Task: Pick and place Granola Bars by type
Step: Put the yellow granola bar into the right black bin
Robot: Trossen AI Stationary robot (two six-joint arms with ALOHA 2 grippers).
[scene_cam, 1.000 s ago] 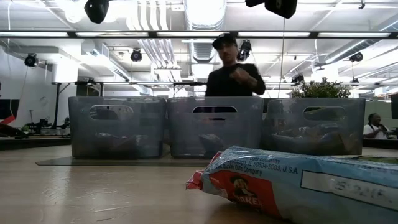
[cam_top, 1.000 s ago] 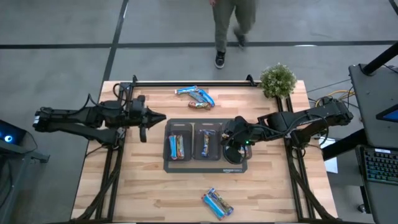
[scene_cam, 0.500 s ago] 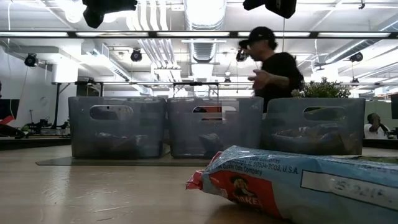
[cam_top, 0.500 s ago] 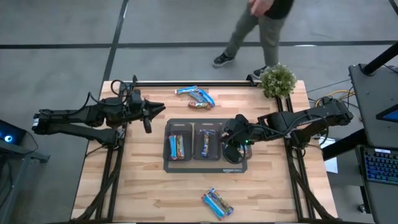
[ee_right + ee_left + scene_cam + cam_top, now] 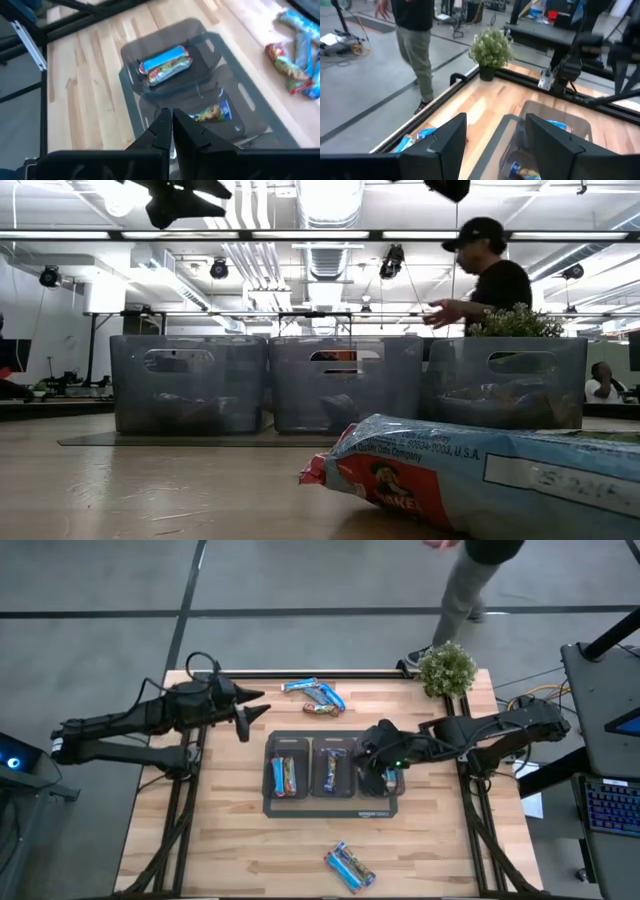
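Right pincer (image 5: 372, 762) shut over bins (image 5: 330, 802) (contents half-hidden).

I see a pale wood counter (image 5: 200, 840) with visible grain, translucent grey plastic bins (image 5: 188, 383), Granola Bars (image 5: 480, 473) in glossy crinkled foil wrappers, and matt black arms with a matt left gripper (image 5: 495, 142).

Bright, even light from ceiling strips (image 5: 330, 235); soft shadows on the counter (image 5: 230, 840); both wrist views slightly blurred.
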